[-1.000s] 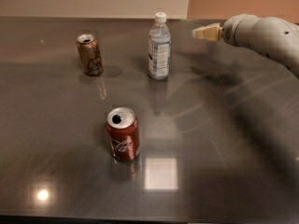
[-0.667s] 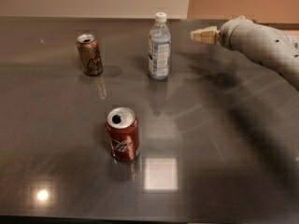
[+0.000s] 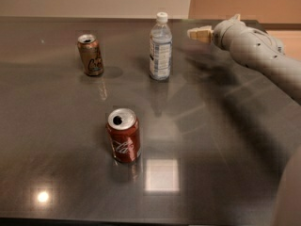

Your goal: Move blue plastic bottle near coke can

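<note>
The blue plastic bottle [image 3: 161, 48] stands upright, cap on, toward the far edge of the table [image 3: 225, 140]. It is well apart from the coke can [image 3: 123, 135], which stands upright at roughly 7 o'clock from it with its opened top facing up.

The gripper [image 3: 200, 33] hovers near the bottle at 3 o'clock, level with its shoulder and not touching it, probably lined up for a side grasp. Whether the claw is spread or pressed together cannot be told from this angle.

A brownish can [image 3: 91, 54] stands at 9 o'clock from the bottle.
</note>
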You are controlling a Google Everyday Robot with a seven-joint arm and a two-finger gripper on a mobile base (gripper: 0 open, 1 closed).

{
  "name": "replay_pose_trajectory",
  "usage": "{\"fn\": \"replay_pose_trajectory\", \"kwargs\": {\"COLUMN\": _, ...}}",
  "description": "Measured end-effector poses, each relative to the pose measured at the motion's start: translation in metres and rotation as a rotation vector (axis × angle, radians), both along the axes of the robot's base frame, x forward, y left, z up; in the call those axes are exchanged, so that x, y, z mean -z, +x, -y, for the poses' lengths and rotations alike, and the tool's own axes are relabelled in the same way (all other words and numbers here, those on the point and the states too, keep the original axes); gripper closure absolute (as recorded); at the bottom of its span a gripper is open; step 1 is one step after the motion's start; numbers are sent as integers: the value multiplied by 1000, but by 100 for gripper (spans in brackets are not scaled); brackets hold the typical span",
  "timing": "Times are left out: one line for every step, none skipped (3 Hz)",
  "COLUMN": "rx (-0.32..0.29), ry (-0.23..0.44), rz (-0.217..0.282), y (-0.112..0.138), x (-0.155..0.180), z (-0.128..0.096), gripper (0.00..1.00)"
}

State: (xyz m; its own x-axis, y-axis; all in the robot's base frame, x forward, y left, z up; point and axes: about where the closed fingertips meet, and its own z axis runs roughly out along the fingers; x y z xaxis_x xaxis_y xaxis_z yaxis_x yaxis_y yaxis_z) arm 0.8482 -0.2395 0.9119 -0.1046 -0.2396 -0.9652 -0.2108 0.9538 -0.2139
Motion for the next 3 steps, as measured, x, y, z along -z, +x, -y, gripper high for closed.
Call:
{"fn": "replay_pose_trajectory", "kwargs": {"rx": 20, "ry": 4, "rz": 2, "y": 17, "x": -1, "z": 0, "gripper": 0}}
{"fn": "replay_pose_trajectory", "kwargs": {"rx": 38, "ry": 8, "rz": 1, "y": 28, "x": -2, "z": 0, "gripper": 0}}
{"fn": "replay_pose_trajectory", "kwargs": {"rx": 58, "ry": 8, "rz": 11, "y": 35, "x": -2, "z": 1, "gripper": 0}}
